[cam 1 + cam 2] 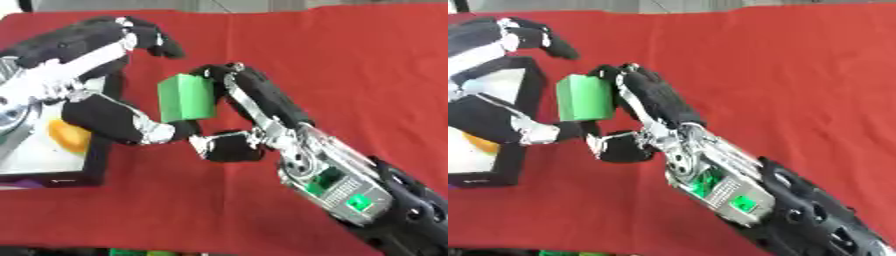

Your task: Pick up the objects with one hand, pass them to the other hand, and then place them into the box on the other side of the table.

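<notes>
**A:** Passing it over now, and this is the delicate bit. My right hand (pixel 241 127) has the green block (pixel 185 97), fingers curled against its right face and thumb tucked in below. My left hand (pixel 105 82) is wrapped about it from the other side: thumb low under the block, fingers arched over the top, their tips apparently clear of it.

**B:** So who lets go first?

**A:** Nobody, until the left is properly closed on it. I'd bring those upper fingers down onto the top face, feel it pinned, and only then open the right. Release early and I reckon it drops on the red cloth (pixel 350 75).

**B:** And the block itself?

**A:** Plain, bright green, flat sides, squared edges, standing tall and slightly tilted, held up above the cloth between my two hands. Flat faces should grip well.

**B:** Where's it headed?

**A:** Farther left, the black-rimmed box (pixel 94 160), something yellow-orange already inside.
</notes>
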`<state>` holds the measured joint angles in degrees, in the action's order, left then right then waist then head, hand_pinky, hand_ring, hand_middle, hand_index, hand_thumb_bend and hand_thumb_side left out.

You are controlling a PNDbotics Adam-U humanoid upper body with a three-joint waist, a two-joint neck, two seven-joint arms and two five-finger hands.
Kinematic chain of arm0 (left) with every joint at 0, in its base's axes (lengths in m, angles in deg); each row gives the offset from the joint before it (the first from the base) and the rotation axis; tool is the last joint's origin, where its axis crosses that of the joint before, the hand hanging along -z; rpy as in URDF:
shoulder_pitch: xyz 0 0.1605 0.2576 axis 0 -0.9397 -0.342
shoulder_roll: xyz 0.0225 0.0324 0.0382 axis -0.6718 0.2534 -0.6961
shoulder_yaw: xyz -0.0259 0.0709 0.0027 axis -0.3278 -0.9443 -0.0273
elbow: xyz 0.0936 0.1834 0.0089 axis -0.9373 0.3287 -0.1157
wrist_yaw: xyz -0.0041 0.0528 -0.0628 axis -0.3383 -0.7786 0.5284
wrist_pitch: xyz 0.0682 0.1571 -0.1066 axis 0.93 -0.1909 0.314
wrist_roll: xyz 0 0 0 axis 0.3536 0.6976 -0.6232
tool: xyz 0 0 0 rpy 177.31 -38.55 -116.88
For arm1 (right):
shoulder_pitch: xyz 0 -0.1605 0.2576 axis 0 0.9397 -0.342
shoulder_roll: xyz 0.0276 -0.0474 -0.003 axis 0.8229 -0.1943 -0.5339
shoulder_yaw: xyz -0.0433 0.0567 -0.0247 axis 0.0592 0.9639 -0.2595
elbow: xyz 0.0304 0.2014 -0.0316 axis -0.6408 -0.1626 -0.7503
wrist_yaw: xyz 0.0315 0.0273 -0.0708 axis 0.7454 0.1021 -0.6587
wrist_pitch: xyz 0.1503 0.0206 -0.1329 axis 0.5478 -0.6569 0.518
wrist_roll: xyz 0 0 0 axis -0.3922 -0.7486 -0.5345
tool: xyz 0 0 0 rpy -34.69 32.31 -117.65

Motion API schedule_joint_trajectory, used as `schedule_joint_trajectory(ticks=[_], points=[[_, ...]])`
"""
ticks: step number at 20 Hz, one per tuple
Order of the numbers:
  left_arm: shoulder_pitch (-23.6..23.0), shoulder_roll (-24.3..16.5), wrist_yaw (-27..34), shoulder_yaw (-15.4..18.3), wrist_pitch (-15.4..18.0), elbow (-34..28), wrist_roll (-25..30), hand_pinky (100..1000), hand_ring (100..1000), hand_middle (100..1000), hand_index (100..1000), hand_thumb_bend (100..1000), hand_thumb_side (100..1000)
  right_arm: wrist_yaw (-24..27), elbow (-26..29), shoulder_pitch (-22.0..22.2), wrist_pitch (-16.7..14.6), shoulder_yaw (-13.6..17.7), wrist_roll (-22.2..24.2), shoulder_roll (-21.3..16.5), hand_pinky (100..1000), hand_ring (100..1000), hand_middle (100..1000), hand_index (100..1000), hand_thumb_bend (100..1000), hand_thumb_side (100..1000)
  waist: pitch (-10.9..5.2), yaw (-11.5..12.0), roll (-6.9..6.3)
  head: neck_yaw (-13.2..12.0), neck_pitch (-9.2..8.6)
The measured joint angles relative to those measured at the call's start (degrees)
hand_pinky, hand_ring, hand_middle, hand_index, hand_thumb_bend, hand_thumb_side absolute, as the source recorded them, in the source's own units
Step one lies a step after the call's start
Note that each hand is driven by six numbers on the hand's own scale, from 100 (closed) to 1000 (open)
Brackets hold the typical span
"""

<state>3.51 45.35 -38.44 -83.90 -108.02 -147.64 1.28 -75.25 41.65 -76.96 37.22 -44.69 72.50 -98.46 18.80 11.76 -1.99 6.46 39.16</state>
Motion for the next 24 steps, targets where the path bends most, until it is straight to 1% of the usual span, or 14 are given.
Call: schedule_joint_trajectory(ticks=[5, 11, 13, 16, 18, 20, 24], points=[[0.08, 0.03, -0.91, -0.57, 0.35, 0.03, 0.63, 927, 815, 747, 838, 570, 391, 0.30, 0.00, -0.17, 0.14, -0.02, -0.04, 0.25, 712, 597, 438, 530, 100, 185, 0.00, 0.01, 0.04, -0.18, 0.00], [0.09, 0.30, -2.22, -0.59, 0.68, 0.58, 1.40, 922, 811, 744, 835, 519, 360, 1.77, 0.00, -0.16, -0.11, -0.02, -1.33, 0.11, 706, 593, 436, 528, 100, 178, 0.00, 0.01, 0.13, -0.26, 0.02], [0.09, 0.51, -2.68, -0.64, 0.66, 1.23, 1.31, 918, 808, 740, 830, 452, 338, 2.14, 0.00, -0.04, -0.37, -0.04, -1.92, 0.02, 706, 593, 436, 528, 100, 169, 0.00, 0.01, 0.15, -0.28, 0.02], [0.09, 0.61, -3.13, -0.89, 0.58, 2.18, 0.51, 912, 802, 734, 822, 390, 334, 2.37, 0.00, -0.02, -0.86, -0.14, -2.46, -0.06, 705, 593, 436, 528, 100, 168, 0.00, 0.01, 0.16, -0.31, 0.02], [0.08, 0.99, -3.17, -1.13, 0.60, 2.44, -0.24, 906, 796, 727, 814, 318, 332, 2.38, 0.00, -0.02, -0.97, -0.17, -2.65, -0.31, 703, 592, 436, 528, 100, 169, 0.00, 0.02, 0.16, -0.31, 0.02], [0.07, 1.05, -3.17, -1.39, 0.52, 2.52, -1.07, 903, 791, 721, 809, 288, 340, 2.38, 0.00, -0.02, -0.99, -0.17, -2.79, -0.48, 694, 589, 437, 529, 100, 168, 0.00, 0.02, 0.19, -0.32, 0.01], [0.02, 1.25, -3.10, -1.78, 0.35, 2.65, -2.16, 900, 787, 704, 802, 279, 333, 2.38, 0.00, -0.02, -1.00, -0.16, -2.94, -0.54, 681, 577, 435, 527, 100, 179, 0.00, 0.03, 0.30, -0.35, 0.01]])
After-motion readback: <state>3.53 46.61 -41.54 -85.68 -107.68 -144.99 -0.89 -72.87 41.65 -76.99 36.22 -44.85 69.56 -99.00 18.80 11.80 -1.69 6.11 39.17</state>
